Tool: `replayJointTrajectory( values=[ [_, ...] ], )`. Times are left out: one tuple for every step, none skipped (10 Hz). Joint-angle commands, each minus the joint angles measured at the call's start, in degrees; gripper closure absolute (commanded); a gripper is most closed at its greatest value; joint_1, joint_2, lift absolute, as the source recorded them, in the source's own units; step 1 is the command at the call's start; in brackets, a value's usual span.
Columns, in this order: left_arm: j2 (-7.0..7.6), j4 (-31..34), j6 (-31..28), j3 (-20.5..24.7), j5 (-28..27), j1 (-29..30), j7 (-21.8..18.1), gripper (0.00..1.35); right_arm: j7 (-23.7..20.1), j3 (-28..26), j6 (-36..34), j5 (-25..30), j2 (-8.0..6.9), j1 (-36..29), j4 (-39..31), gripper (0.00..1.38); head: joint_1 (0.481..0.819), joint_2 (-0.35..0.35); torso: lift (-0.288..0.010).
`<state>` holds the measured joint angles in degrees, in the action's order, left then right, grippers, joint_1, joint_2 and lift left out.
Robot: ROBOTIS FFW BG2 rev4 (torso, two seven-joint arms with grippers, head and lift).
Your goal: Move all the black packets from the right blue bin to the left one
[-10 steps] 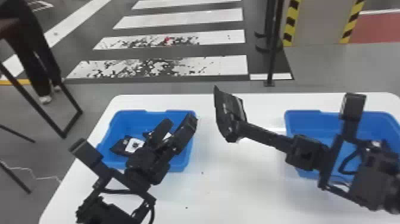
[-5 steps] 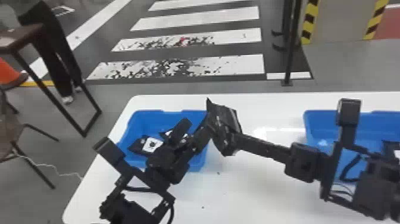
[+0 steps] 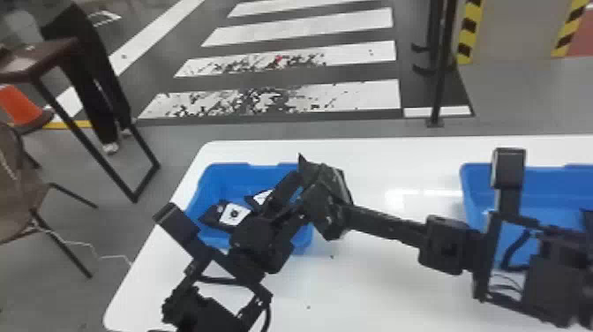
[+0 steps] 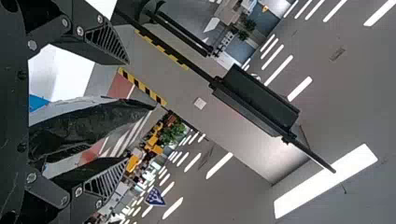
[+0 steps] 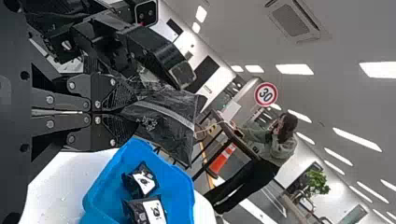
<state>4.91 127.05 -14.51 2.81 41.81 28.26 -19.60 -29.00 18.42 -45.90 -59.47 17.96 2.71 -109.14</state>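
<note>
Mid-frame, the right gripper's (image 3: 349,215) jaws are pinching a crinkled, glossy black packet (image 3: 334,187); the left gripper's (image 3: 304,190) are standing wide around it.

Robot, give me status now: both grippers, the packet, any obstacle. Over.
Right gripper shut on black packet. Left gripper open, packet between its fingers. Possible hindrance: grippers crowd each other near left blue bin.
</note>
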Motion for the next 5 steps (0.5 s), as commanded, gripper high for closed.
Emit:
replayJointTrajectory(
  values=[
    [0.02, 0.0, -0.7, 0.3, -0.9, -0.1, 0.1, 0.67, 0.0, 0.5, 0.1, -0.4, 0.05, 0.2, 0.1, 1.13, 0.695, 0.274, -0.140],
    [0.02, 0.1, -2.6, 0.7, -2.2, 0.0, 0.4, 1.04, 0.0, 0.5, 0.1, -0.5, 0.05, 0.4, 0.2, 1.13, 0.695, 0.279, -0.140],
    [-0.07, 0.6, -2.9, 0.8, -3.0, 0.0, 0.6, 1.22, 0.0, 0.7, 0.9, -0.5, 0.05, 0.8, 0.8, 1.13, 0.695, 0.282, -0.140],
    [0.02, 0.8, -3.2, 0.6, -3.4, -0.1, 0.6, 1.22, 0.0, 0.5, 1.6, -0.5, -0.03, 1.5, 1.5, 1.13, 0.695, 0.282, -0.140],
    [0.02, 0.8, -2.5, 0.4, -3.5, -0.1, 0.6, 1.22, 0.0, 0.7, 2.3, -0.3, -0.12, 2.2, 2.1, 1.13, 0.695, 0.279, -0.140]
  ],
)
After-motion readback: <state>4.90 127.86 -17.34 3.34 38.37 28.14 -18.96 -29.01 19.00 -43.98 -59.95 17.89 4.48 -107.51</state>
